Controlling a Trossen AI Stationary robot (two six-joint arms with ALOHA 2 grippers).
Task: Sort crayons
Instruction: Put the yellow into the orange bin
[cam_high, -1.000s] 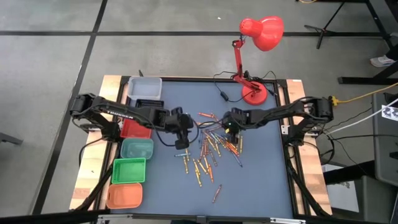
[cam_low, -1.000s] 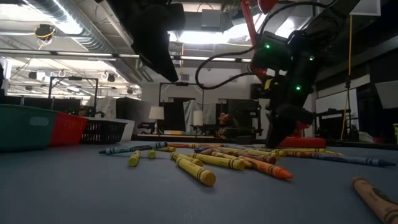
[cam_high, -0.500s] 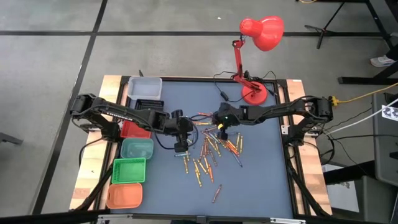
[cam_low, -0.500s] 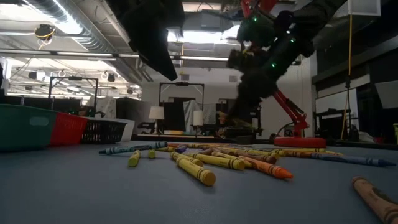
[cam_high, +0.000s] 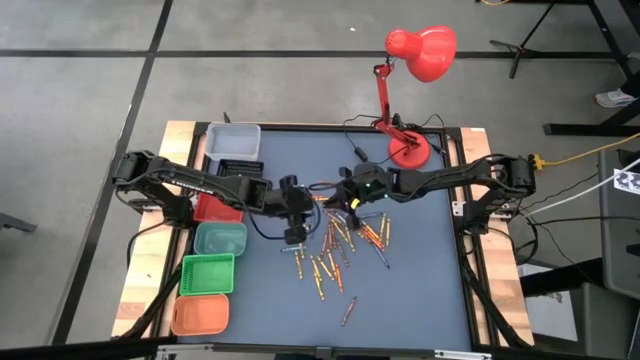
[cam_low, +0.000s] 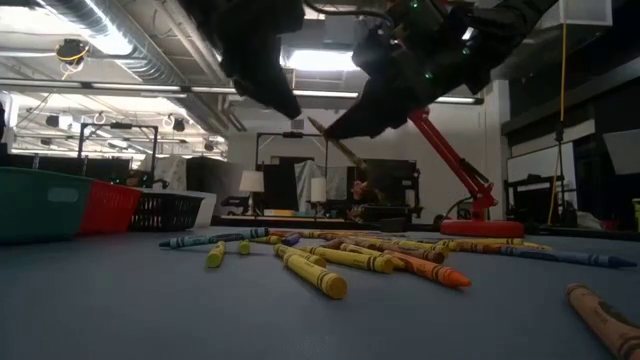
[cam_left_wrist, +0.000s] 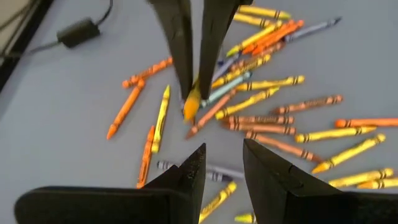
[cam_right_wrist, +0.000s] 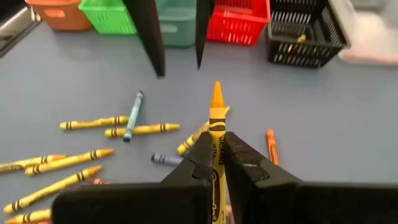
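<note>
Right gripper (cam_right_wrist: 214, 163): fingers clamped on a yellow-orange crayon (cam_right_wrist: 216, 118), now lifted clear of the table and carried leftward from where it worked low among the pile a second ago. Crayon points toward the left gripper (cam_left_wrist: 217, 168), which hangs close opposite with fingers parted and empty. Judged: a handover is being set up. Remaining crayons (cam_high: 335, 245): scattered on the grey table (cam_high: 420, 280), unsorted. Bins along the left edge: orange bin (cam_high: 199, 314), green bin (cam_high: 206, 275), teal bin (cam_high: 220, 238), red bin (cam_right_wrist: 239, 28), black basket (cam_right_wrist: 308, 37).
</note>
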